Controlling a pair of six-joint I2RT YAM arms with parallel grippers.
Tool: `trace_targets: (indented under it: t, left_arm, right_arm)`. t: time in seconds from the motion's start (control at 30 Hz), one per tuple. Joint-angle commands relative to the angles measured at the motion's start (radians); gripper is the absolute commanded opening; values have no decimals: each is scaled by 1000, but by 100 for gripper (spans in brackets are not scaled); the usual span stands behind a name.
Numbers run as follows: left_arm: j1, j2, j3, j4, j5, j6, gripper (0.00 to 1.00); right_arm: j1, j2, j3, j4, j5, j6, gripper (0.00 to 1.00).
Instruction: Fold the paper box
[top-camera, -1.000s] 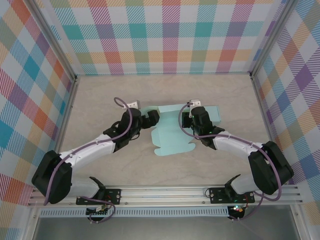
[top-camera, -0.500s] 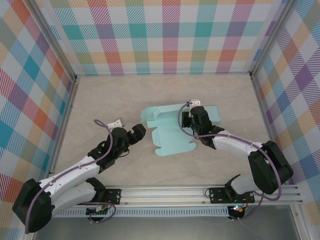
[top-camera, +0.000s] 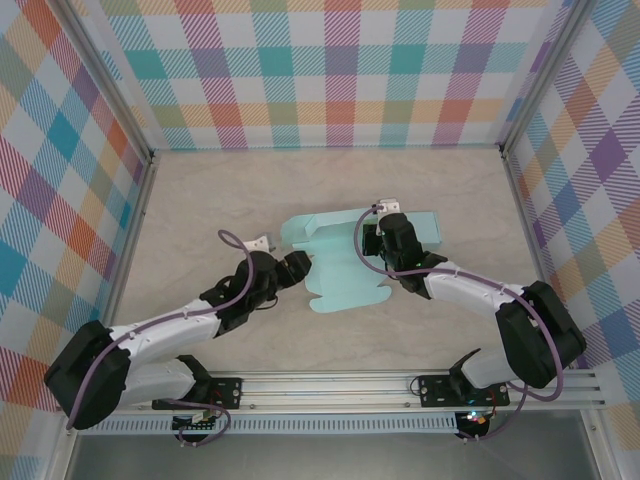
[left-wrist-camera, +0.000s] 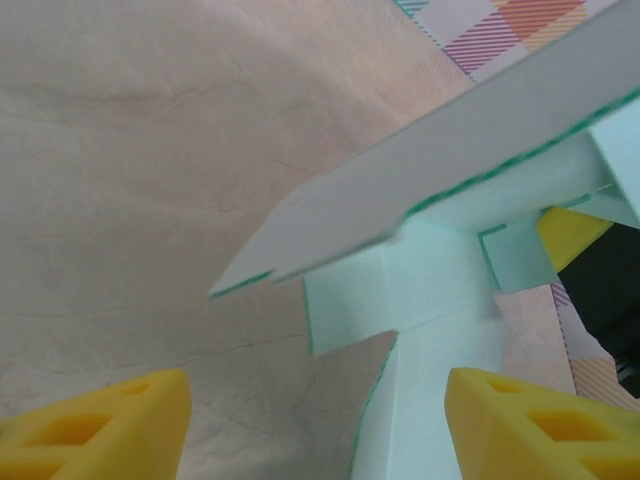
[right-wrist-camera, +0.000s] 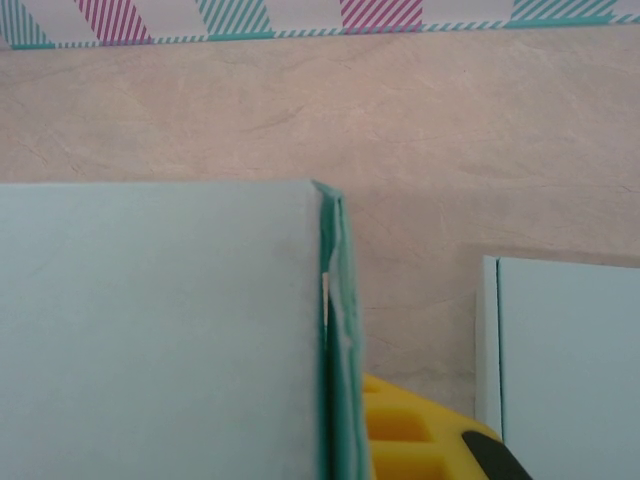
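Note:
The mint-green paper box (top-camera: 345, 272) lies partly unfolded in the middle of the table. My right gripper (top-camera: 383, 236) is shut on an upright folded wall (right-wrist-camera: 336, 330) near the box's back edge; one yellow finger (right-wrist-camera: 415, 430) shows beside it. My left gripper (top-camera: 299, 266) is at the box's left edge, open, with its yellow fingertips (left-wrist-camera: 105, 425) wide apart. The curved edge of the box's base panel (left-wrist-camera: 430, 400) lies between them on the table. A raised flap (left-wrist-camera: 430, 185) slants above and ahead of them.
The beige tabletop (top-camera: 200, 210) is bounded by checkered walls (top-camera: 330, 70) at the back and both sides. A metal rail (top-camera: 330, 385) runs along the near edge by the arm bases.
The left arm drew back from the box's back-left corner toward the near left, then came forward to the box's left edge, its jaws narrowing. The right arm held still.

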Motion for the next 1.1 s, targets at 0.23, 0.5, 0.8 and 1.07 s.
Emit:
trace_targets:
  t: [0.23,0.5,0.8,1.07]
  left_arm:
    - [-10,69,129,114,74,70,51]
    - [-16,142,175,134,87,69,47]
    - [-16,141,180,107,73,149,47]
    - [-22,-129,118,-5,243,325,58]
  right_arm:
    - [13,-16,4,33,9,8,0]
    - [16,-12,3,39,-3,18,0]
    - [20,-30,-3,29,20,21,0]
    - [20,-34,2,3,52,29,0]
